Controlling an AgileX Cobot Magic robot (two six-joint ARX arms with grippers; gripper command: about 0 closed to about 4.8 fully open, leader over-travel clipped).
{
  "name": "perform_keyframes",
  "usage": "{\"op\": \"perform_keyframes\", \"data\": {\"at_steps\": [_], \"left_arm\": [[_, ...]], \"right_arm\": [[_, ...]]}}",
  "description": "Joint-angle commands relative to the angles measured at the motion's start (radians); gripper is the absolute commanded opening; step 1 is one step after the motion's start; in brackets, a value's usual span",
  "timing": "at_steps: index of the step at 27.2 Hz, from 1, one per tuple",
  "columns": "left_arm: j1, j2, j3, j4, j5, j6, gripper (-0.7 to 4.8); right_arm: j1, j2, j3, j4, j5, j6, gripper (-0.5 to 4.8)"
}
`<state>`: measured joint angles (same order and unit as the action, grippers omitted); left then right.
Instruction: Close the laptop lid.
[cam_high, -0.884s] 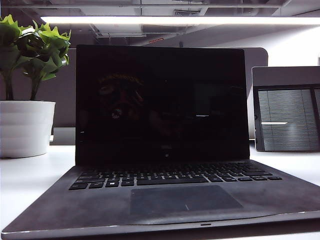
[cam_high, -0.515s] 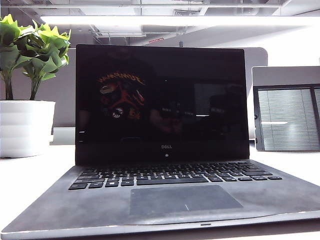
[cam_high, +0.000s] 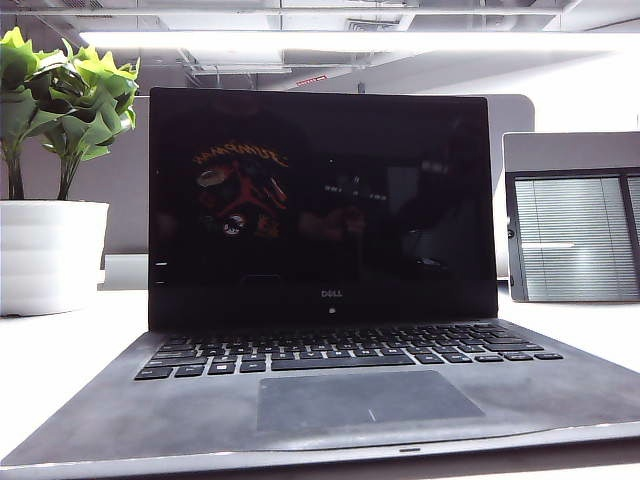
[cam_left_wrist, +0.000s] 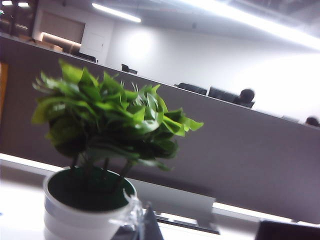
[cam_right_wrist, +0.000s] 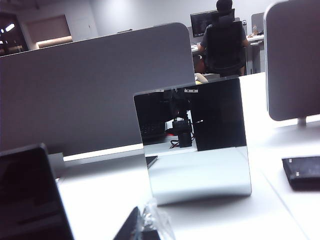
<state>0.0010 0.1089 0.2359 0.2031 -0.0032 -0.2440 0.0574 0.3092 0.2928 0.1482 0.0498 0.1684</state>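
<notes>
Nothing is done yet: the laptop lid stands upright at frame centre, while the left gripper and right gripper (barely visible, spread or not I cannot tell) hang apart from it.

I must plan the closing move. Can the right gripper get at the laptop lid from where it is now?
Probably yes. The right gripper is raised well above the table beside the laptop lid, which stands upright and open. Only bare white table lies between them; the small mirror-like screen stands farther back.

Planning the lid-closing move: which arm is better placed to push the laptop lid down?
Probably the right. Its wrist view shows the laptop lid close beside the right gripper; the left gripper faces the potted plant instead. Neither touches the lid.
</notes>
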Motion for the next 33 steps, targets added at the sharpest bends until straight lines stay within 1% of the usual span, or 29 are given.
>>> {"op": "perform_keyframes", "data": {"at_steps": [1, 3, 4, 6, 8, 9, 10, 12, 14, 16, 17, 19, 22, 24, 27, 28, 30, 31, 33], "left_arm": [[0.000, 0.179, 0.047, 0.004, -0.001, 0.027, -0.05], [0.000, 0.322, 0.047, 0.073, 0.000, 0.023, -0.05], [0.000, 0.402, 0.047, 0.126, 0.017, 0.023, -0.05], [0.000, 0.547, 0.047, 0.254, 0.100, 0.023, -0.05], [0.000, 0.698, 0.051, 0.403, 0.192, 0.007, -0.05], [0.000, 0.759, 0.053, 0.464, 0.213, -0.018, -0.05], [-0.002, 0.827, 0.059, 0.519, 0.213, -0.042, -0.05], [-0.008, 0.941, 0.072, 0.615, 0.223, -0.045, -0.05], [-0.014, 1.043, 0.097, 0.685, 0.266, -0.043, -0.05], [-0.037, 1.133, 0.142, 0.692, 0.272, -0.009, -0.05], [-0.053, 1.174, 0.167, 0.695, 0.291, 0.003, -0.05], [-0.066, 1.231, 0.212, 0.696, 0.340, 0.001, -0.05], [-0.086, 1.248, 0.238, 0.697, 0.336, 0.006, -0.05], [-0.086, 1.247, 0.239, 0.712, 0.338, 0.005, -0.05], [-0.086, 1.248, 0.238, 0.701, 0.352, 0.006, -0.05], [-0.084, 1.248, 0.238, 0.695, 0.368, 0.014, -0.05], [-0.080, 1.252, 0.238, 0.694, 0.389, 0.035, -0.05], [-0.080, 1.253, 0.238, 0.693, 0.409, 0.031, -0.05], [-0.080, 1.254, 0.238, 0.689, 0.414, 0.031, -0.05]], "right_arm": [[0.002, 0.245, 0.085, 0.161, -0.022, -0.013, -0.01], [0.002, 0.428, 0.142, 0.282, -0.097, -0.013, -0.01], [0.002, 0.522, 0.176, 0.336, -0.112, -0.013, -0.01], [0.001, 0.669, 0.249, 0.402, -0.136, -0.013, -0.01], [0.001, 0.784, 0.315, 0.442, -0.182, -0.013, -0.01], [0.001, 0.826, 0.340, 0.454, -0.211, -0.013, -0.01], [0.001, 0.868, 0.362, 0.468, -0.232, -0.027, -0.01], [0.001, 0.930, 0.396, 0.481, -0.237, -0.067, -0.01], [-0.001, 0.975, 0.421, 0.486, -0.236, -0.072, -0.01], [-0.001, 1.017, 0.441, 0.486, -0.259, -0.088, -0.01], [-0.001, 1.039, 0.451, 0.485, -0.304, -0.114, -0.01], [-0.003, 1.080, 0.476, 0.467, -0.385, -0.124, -0.01], [-0.018, 1.144, 0.535, 0.414, -0.512, -0.125, -0.01], [-0.030, 1.200, 0.587, 0.397, -0.636, -0.124, -0.01], [-0.072, 1.284, 0.687, 0.314, -0.819, -0.125, -0.01], [-0.091, 1.315, 0.716, 0.303, -0.898, -0.125, -0.01], [-0.115, 1.368, 0.766, 0.296, -1.019, -0.125, -0.01], [-0.127, 1.390, 0.790, 0.295, -1.077, -0.122, -0.01], [-0.130, 1.421, 0.826, 0.286, -1.147, -0.116, -0.01]]}}
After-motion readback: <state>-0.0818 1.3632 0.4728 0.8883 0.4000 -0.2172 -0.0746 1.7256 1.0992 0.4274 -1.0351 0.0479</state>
